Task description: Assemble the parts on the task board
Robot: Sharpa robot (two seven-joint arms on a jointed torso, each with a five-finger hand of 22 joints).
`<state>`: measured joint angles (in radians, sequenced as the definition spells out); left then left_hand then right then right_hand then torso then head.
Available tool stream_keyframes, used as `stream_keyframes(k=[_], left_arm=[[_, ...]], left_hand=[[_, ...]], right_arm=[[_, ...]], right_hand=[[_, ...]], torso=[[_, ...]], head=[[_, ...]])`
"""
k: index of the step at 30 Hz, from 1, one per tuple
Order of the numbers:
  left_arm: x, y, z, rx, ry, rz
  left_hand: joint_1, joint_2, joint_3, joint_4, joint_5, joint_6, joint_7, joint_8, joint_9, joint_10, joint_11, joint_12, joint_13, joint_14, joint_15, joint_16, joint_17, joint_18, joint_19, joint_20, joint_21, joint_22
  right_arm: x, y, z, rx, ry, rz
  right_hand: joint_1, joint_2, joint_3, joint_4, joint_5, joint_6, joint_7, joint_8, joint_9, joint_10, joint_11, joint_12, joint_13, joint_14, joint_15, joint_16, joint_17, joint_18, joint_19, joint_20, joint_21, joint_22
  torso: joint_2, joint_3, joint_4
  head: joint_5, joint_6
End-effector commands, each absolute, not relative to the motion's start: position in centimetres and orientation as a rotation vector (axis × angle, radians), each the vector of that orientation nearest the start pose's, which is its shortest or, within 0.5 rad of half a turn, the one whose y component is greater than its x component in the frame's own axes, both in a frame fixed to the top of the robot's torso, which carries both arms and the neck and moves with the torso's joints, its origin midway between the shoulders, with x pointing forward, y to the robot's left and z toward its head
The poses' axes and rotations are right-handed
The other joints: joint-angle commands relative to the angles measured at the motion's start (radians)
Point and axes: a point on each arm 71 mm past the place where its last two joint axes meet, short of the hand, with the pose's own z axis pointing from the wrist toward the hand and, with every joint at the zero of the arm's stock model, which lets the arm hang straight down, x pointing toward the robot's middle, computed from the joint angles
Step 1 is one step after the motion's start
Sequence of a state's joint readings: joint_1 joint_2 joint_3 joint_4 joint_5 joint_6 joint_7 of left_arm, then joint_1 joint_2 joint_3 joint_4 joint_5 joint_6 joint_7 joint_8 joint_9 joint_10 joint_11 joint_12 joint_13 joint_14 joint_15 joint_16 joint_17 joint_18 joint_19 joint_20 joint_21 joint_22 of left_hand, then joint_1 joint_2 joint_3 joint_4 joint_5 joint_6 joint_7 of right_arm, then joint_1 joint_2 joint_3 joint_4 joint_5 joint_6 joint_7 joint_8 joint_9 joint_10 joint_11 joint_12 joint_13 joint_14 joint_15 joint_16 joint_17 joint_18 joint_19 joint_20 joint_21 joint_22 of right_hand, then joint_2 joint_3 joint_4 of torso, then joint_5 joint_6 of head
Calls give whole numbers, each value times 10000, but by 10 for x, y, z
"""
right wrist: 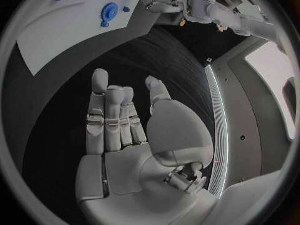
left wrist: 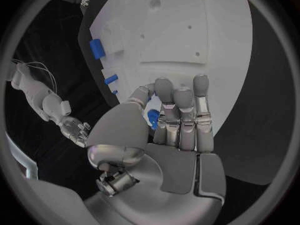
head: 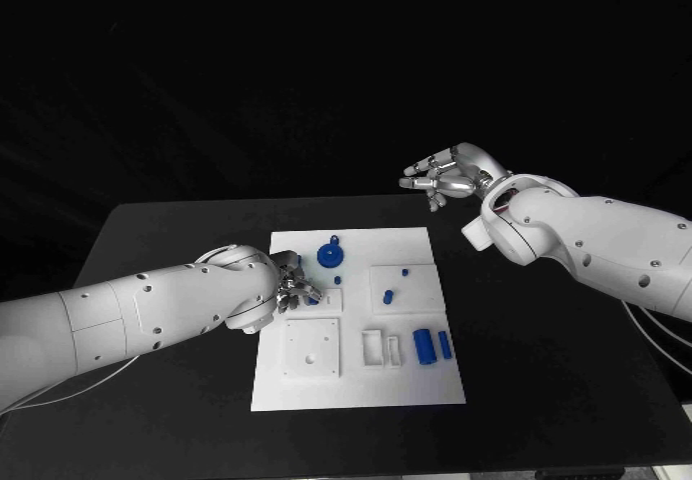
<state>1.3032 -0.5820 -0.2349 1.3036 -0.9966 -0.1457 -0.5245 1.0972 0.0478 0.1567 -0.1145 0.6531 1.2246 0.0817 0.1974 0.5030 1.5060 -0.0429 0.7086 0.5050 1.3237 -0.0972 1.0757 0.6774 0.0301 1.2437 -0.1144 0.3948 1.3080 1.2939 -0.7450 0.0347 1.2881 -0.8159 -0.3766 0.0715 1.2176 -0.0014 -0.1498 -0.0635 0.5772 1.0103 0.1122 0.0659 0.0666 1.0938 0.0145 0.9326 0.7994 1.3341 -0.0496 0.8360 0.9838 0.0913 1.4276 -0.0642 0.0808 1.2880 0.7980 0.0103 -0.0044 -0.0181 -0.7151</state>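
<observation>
The white task board [head: 361,385] lies in the middle of the black table. My left hand [head: 293,286] hovers at its left edge and pinches a small blue part [left wrist: 152,118] between thumb and fingers. On the board I see a round blue disc [head: 332,255], a few small blue pegs [head: 388,296] and a blue block [head: 424,344] by white fixtures. My right hand [head: 450,176] is raised beyond the board's far right corner, fingers apart, holding nothing. The right wrist view shows that hand [right wrist: 125,120] with straight fingers, and the board [right wrist: 56,40] beyond them.
White raised blocks and slots [head: 312,347] take up the near half of the board. Bare black table surrounds the board on every side. The right forearm [head: 606,250] reaches over the table's right side.
</observation>
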Motion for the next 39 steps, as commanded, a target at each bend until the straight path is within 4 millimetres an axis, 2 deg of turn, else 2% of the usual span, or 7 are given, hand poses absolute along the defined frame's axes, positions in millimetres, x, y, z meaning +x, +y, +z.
stream_keyframes(k=[1,11,15,24,32,34,39], left_arm=[[509,156,-248,-2312,22275,-3411],[510,153,-248,-2132,22329,-3323],[511,151,-248,-2129,22271,-3316],[514,152,-248,-2179,22172,-3306],[514,151,-248,-2166,22212,-3338],[514,151,-248,-2162,22241,-3321],[514,153,-249,-2169,22303,-3254]], left_hand=[[166,138,437,-397,6,1737,-1296,17,-5,59,-464,42,9,-2,-60,35,11,-125,88,0,-69,198],[167,106,424,-410,-26,1722,-1292,11,13,56,-458,21,19,-20,-56,25,-4,-122,77,3,-76,196],[165,245,358,-268,-588,1754,-1307,24,34,60,-459,41,40,-7,-52,35,-8,-130,86,13,-90,192],[200,386,228,-28,-773,1777,-1322,45,99,58,-463,82,101,-4,-54,72,-1,-138,119,13,-129,195],[342,335,-106,273,-1493,1800,-1341,45,146,56,-461,100,171,-16,-51,81,-3,-158,137,15,-179,190],[240,242,-328,459,-2045,1779,-1346,18,126,55,-456,58,156,-38,-45,43,-24,-163,130,20,-209,180],[317,-45,-992,1105,-2469,1763,-1353,-75,48,63,-457,-75,66,-35,-50,-65,-106,-190,172,5,-361,171]], right_arm=[[552,-226,-121,4312,15073,9637],[553,-223,-123,4294,15117,9685],[553,-222,-123,4293,15121,9692],[553,-223,-123,4297,15131,9686],[553,-223,-124,4300,15138,9682],[553,-223,-124,4299,15140,9682],[553,-223,-124,4304,15139,9673]], right_hand=[[-87,-21,42,8,60,-7,23,-31,-10,-98,-5,-15,3,-58,11,11,-12,-48,3,-22,-63,-8],[-84,-16,68,11,75,-14,25,-33,-11,-102,-6,-17,6,-61,9,13,-21,-48,0,-22,-63,-9],[-84,-16,68,11,75,-14,25,-33,-11,-102,-6,-17,6,-61,9,13,-21,-48,0,-22,-63,-9],[-84,-16,68,11,75,-14,25,-33,-11,-102,-6,-17,6,-61,9,13,-21,-48,0,-22,-63,-9],[-91,-14,70,7,81,-18,25,-32,-11,-104,-5,-19,5,-64,10,11,-25,-48,-2,-21,-64,-13],[-100,-10,71,2,88,-24,26,-31,-10,-107,-4,-21,5,-67,11,8,-29,-48,-3,-21,-65,-18],[-100,-10,71,2,88,-24,26,-31,-10,-107,-4,-21,5,-67,11,8,-29,-48,-3,-21,-65,-18]], torso=[[-1,3,7],[8,21,-1],[5,-9,-12],[-6,-8,6],[-7,-12,18],[-10,-13,20],[-8,-21,22]], head=[[-21,-9],[29,10],[15,13],[-38,1],[-69,0],[-72,-3],[-73,-4]])
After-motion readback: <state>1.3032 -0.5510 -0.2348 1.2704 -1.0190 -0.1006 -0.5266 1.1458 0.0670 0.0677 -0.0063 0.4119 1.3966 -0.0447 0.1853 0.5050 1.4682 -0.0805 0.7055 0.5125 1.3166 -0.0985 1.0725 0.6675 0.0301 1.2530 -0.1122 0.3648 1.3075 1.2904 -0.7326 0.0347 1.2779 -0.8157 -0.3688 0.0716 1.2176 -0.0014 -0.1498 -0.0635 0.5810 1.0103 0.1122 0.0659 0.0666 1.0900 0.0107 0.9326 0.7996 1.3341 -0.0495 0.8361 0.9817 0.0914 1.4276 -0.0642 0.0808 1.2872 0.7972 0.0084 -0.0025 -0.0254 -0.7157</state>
